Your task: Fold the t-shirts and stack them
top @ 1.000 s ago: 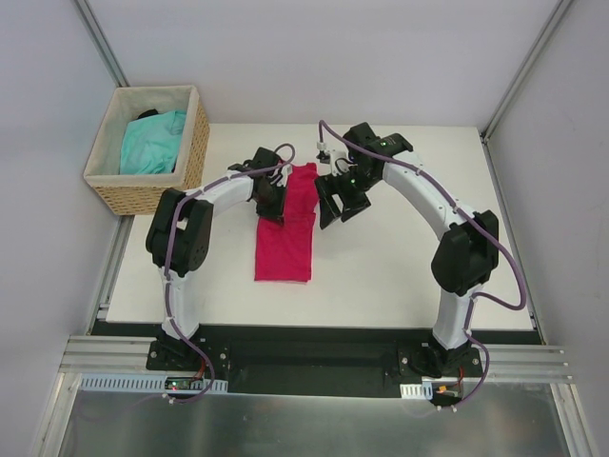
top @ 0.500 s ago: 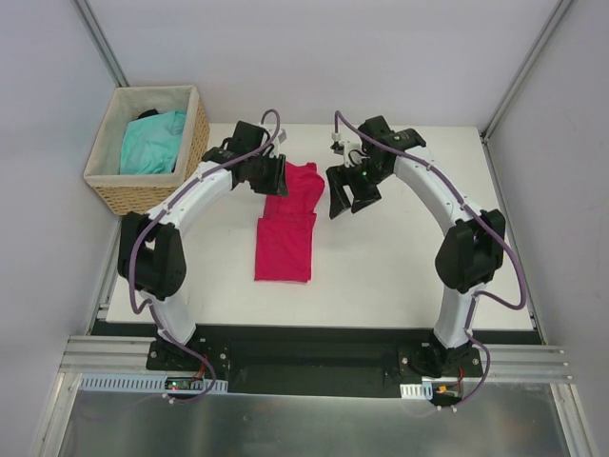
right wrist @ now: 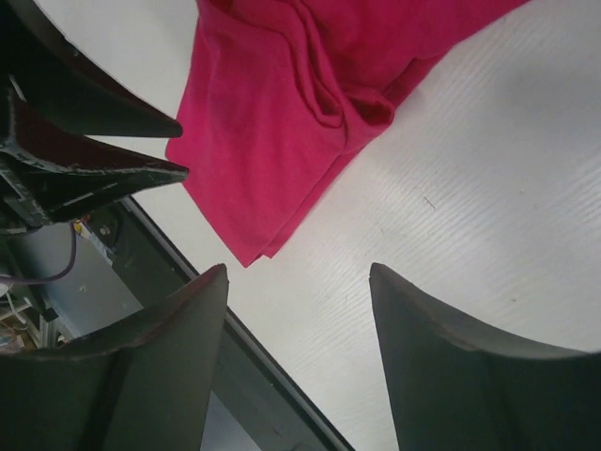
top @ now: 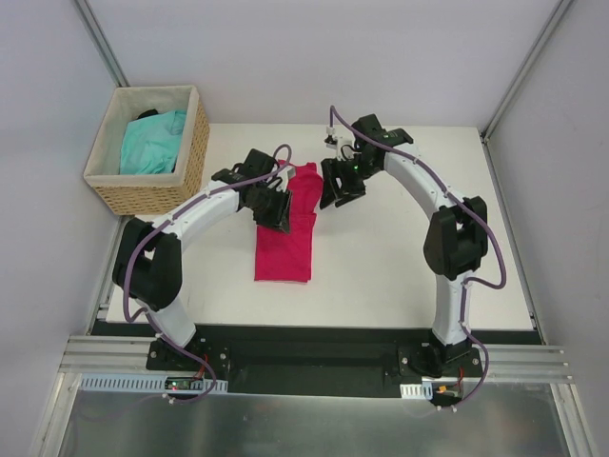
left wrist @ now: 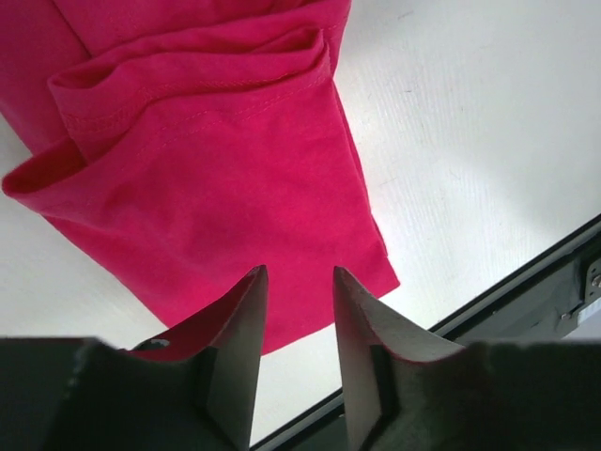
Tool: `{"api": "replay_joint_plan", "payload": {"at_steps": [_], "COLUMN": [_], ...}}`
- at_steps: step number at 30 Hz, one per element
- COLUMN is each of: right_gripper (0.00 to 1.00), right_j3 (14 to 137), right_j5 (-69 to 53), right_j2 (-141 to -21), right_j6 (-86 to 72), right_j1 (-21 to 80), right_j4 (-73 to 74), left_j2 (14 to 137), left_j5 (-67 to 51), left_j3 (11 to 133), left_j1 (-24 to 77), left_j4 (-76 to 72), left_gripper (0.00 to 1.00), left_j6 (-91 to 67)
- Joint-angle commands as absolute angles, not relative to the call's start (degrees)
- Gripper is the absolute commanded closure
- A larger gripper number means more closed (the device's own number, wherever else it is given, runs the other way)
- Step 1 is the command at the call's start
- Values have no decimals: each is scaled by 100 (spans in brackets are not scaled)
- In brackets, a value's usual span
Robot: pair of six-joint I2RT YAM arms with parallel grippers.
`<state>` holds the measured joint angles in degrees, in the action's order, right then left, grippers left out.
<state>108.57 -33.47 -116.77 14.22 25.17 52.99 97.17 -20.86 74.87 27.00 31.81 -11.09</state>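
The crimson-pink t-shirt (top: 285, 238) lies on the white table as a long folded strip, with its far end bunched up. My left gripper (top: 273, 208) hovers over its left edge near the middle fold. In the left wrist view the shirt (left wrist: 216, 160) fills the space beyond the left gripper (left wrist: 298, 272), which is open with a narrow gap and holds nothing. My right gripper (top: 336, 186) hangs just right of the shirt's far end. It is open wide (right wrist: 299, 271) over bare table, with the shirt (right wrist: 300, 94) ahead of it. The turquoise t-shirt (top: 152, 141) lies crumpled in the basket.
A woven wicker basket (top: 143, 197) stands at the table's far left corner. The table's dark front rail (left wrist: 526, 291) runs along the near edge. The left gripper's fingers (right wrist: 94, 155) show at the left of the right wrist view, close to my right gripper.
My left gripper went from shut to slightly open and swung away, then back over the shirt's left edge. My right gripper moved toward the shirt's far end and its jaws narrowed a little.
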Motion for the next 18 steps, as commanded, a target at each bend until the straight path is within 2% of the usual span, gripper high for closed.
{"api": "replay_joint_plan", "payload": {"at_steps": [1,2,7,11,12,13,14,15,18], "right_gripper": [31,26,18,2,0,3,4,4,4], "right_j3": [10750,10653,10232,9704,9616,9476,9396,9361,9238], "right_j5": [-4113,-4139,-4052,-3894,-3850,-3815,-3771,-3710,-3481], "right_j2": [-11400,-11391,-11426,-11040,-10978,-10925,-10838,-10802,-10618], "right_j6": [1363,1310,1792,1819,1793,1723,1688,1644,1442], "right_j1": [2496,2496,2505,2496,2496,2496,2496,2496,2496], "right_j4": [5036,5027,6002,6012,5977,5916,5785,5705,5362], "left_j2": [9229,9159,9228,9465,9509,9553,9606,9641,9834], "left_j5": [-1786,-1454,-923,-1238,-1439,-1459,-1459,-1502,-1406], "left_j3": [7173,7085,6943,7057,7101,7128,7128,7128,7137], "left_j1": [2777,2777,2716,2725,2733,2751,2777,2777,2821], "left_j4": [3261,3261,3497,3595,3595,3595,3586,3551,3420], "left_gripper": [58,53,52,53,55,56,59,73,97], "left_j6": [-1107,-1151,-1564,-1504,-1442,-1407,-1389,-1371,-1345]}}
